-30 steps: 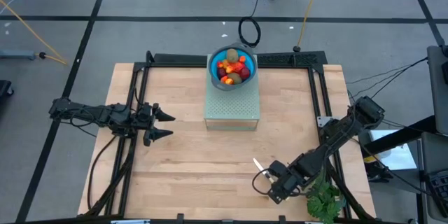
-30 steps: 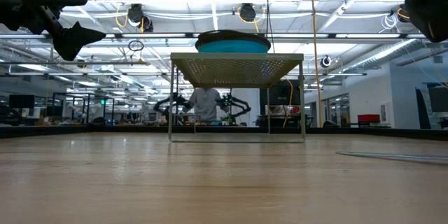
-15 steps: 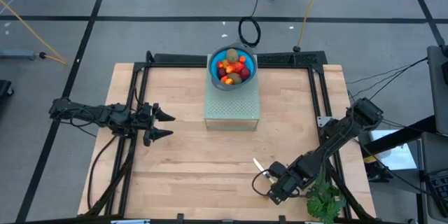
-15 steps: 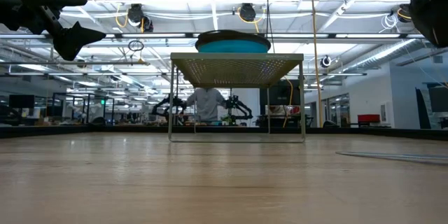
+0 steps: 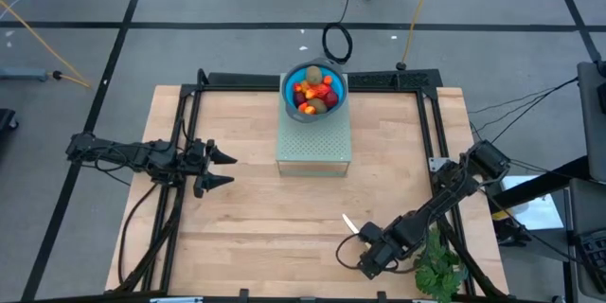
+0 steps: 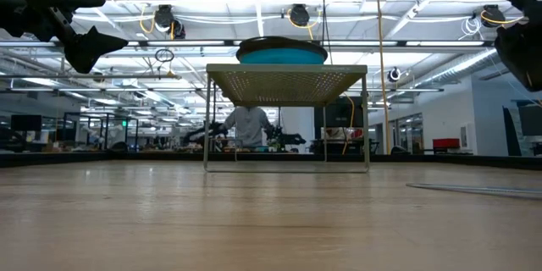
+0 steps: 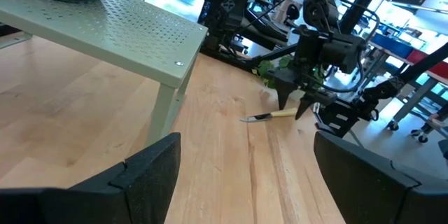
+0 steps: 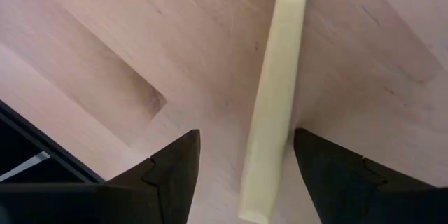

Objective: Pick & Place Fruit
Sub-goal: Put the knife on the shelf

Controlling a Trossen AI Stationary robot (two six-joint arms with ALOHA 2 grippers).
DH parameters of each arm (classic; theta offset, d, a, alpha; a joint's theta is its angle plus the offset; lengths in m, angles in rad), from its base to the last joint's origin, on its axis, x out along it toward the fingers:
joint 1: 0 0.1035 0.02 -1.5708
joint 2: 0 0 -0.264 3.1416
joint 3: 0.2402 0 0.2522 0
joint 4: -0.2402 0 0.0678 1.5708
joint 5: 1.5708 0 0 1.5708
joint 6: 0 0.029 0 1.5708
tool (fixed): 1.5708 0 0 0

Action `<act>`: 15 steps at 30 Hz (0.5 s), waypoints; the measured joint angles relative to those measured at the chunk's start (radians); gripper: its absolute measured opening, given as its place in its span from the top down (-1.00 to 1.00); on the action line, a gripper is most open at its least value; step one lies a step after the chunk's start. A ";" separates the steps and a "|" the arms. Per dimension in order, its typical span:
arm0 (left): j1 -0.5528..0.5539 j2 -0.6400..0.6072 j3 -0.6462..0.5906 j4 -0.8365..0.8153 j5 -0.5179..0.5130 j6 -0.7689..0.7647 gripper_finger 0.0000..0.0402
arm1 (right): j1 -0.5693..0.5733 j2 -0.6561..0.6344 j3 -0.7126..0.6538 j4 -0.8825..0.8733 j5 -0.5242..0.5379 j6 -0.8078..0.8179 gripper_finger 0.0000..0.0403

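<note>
Blue bowl [image 5: 314, 92] on top of the pale green perforated stand [image 5: 313, 142], at the far middle of the wooden table [image 5: 256, 208]; inside it the fruit [image 5: 313, 91]: kiwi-like brown-green ovals, dark red balls, orange-red pieces, heaped together and filling the bowl. Seen from the low view only as a teal rim above the stand's mesh top. Left gripper [image 5: 222, 169] hovering over the table's left side, well apart from the stand, fingers spread wide and holding nothing. Right gripper [image 5: 356, 249] low over the near right part of the table, fingers [image 8: 171, 175] spread on either side of the cream handle of the knife [image 8: 269, 105], which lies flat on the wood between them, not yet pinched. Green leafy bunch [image 5: 439, 272] just beside the right arm at the table's near right edge. A person at a bench in the room far behind, seen under the stand. Compared with a second ago: right arm shifted slightly, elbow drawn inward and gripper lowered a little toward the table, down to the knife handle; left arm, bowl and fruit unchanged.
</note>
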 joint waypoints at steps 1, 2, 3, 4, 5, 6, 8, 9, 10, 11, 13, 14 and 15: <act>0.000 0.000 0.000 0.000 0.000 0.000 -0.61 | 0.000 0.002 0.000 -0.003 0.007 0.000 -0.12; 0.000 0.000 0.000 0.001 0.000 0.000 -0.61 | 0.000 0.003 0.000 -0.005 0.016 -0.001 -0.10; 0.000 0.000 0.000 0.000 0.000 -0.001 -0.61 | 0.001 0.003 0.000 -0.005 0.023 -0.001 -0.08; 0.000 0.000 0.000 0.000 0.000 -0.002 -0.61 | 0.001 0.003 0.000 -0.006 0.030 -0.002 -0.06; 0.000 0.000 0.000 0.000 0.000 -0.002 -0.61 | 0.001 0.003 0.000 -0.007 0.033 -0.002 -0.03; 0.000 0.000 0.000 0.000 0.001 -0.002 -0.61 | 0.002 0.003 -0.001 -0.010 0.034 -0.002 0.00; 0.000 0.000 0.000 0.000 0.001 -0.002 -0.61 | 0.001 0.004 -0.001 -0.012 0.034 -0.002 0.06; 0.000 0.000 0.000 0.000 0.001 -0.002 -0.61 | 0.002 0.004 -0.001 -0.014 0.035 -0.002 0.10; 0.000 0.000 0.000 0.000 0.001 -0.002 -0.61 | 0.002 0.004 -0.001 -0.015 0.036 -0.005 0.13; 0.000 0.000 0.000 0.000 0.001 -0.002 -0.61 | 0.002 0.005 -0.002 -0.016 0.037 -0.009 0.16; 0.000 0.000 0.000 0.000 0.002 -0.002 -0.61 | 0.002 0.005 -0.002 -0.019 0.041 -0.022 0.23; 0.000 0.000 0.000 0.000 0.002 -0.002 -0.61 | 0.002 0.005 -0.002 -0.021 0.043 -0.027 0.26; 0.000 0.000 0.000 0.000 0.002 -0.002 -0.61 | 0.002 0.005 -0.003 -0.022 0.045 -0.029 0.29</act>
